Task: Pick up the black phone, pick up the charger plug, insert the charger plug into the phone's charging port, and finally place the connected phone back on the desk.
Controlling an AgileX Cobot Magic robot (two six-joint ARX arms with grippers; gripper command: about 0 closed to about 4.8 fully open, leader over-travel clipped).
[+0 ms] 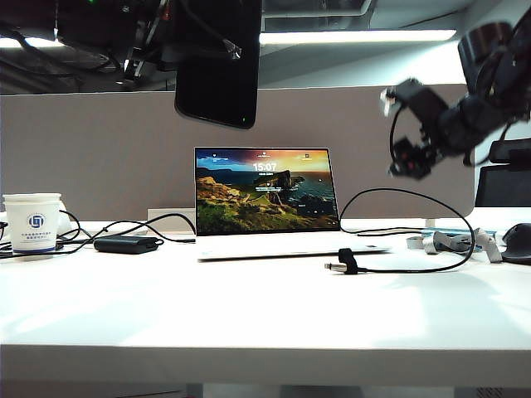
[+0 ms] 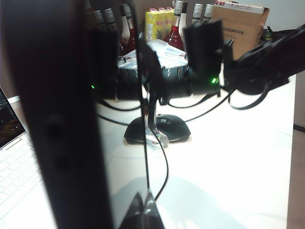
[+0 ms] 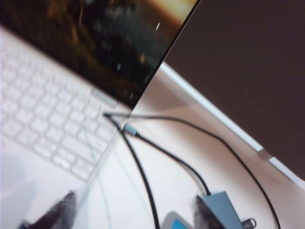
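Left gripper [image 1: 217, 50], fingers clamped on the black phone [image 1: 218, 62], holds it high above the counter [image 1: 249, 307]; right gripper [image 1: 406, 162] hangs empty, fingers wide; charger plug [image 1: 335, 267] lies on the counter—small, light, stiff; best pinched behind its tip.

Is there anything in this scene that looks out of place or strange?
Yes. The charger plug lies loose on the desk in front of the laptop, while the left gripper holds the black phone high above. The right gripper hangs open and empty in the air, so nothing is connected yet.
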